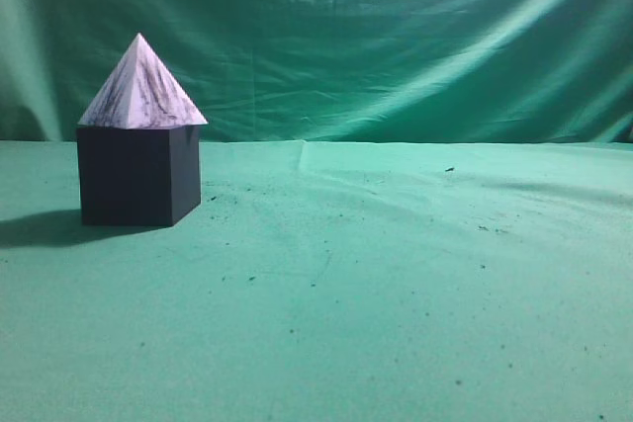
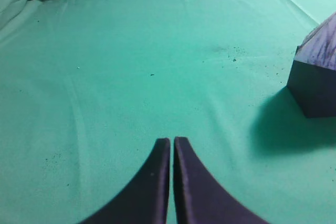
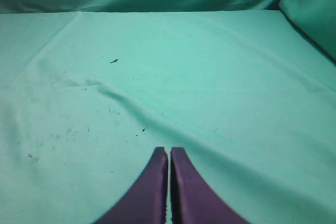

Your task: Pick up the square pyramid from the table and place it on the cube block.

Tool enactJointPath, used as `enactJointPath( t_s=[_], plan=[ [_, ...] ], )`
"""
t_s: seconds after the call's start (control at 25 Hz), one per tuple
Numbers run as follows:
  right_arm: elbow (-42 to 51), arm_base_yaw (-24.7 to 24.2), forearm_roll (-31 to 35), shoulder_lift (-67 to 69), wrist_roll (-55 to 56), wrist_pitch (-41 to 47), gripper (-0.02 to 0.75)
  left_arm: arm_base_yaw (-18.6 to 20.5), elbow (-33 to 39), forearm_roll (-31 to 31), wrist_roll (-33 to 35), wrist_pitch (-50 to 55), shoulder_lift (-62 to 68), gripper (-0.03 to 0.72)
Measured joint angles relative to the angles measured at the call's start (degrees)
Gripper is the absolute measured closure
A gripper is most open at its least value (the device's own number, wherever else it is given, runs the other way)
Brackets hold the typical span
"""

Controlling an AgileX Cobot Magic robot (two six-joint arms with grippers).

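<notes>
One square pyramid (image 1: 141, 88), white with dark streaks. One cube block (image 1: 136, 174), dark purple-black; the left wrist view catches the same pair at its right edge, not a second set. One bench (image 1: 396, 294) under green cloth, one green draped backdrop (image 1: 415, 37) behind. Two tools: left tool (image 2: 171, 141) and right tool (image 3: 169, 150), each with two dark fingers, so four fingers in all. Small dark specks on the cloth, too many and too fine to count.
</notes>
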Motion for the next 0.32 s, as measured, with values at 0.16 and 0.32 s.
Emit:
enactJointPath(
  t_s=[0.16,0.32],
  plan=[
    [0.09,0.0,0.04,0.0,0.0,0.31,0.738,0.0,0.0,0.0,0.0,0.0,0.0,0.688],
    [0.09,0.0,0.13,0.0,0.0,0.31,0.738,0.0,0.0,0.0,0.0,0.0,0.0,0.688]
  ],
)
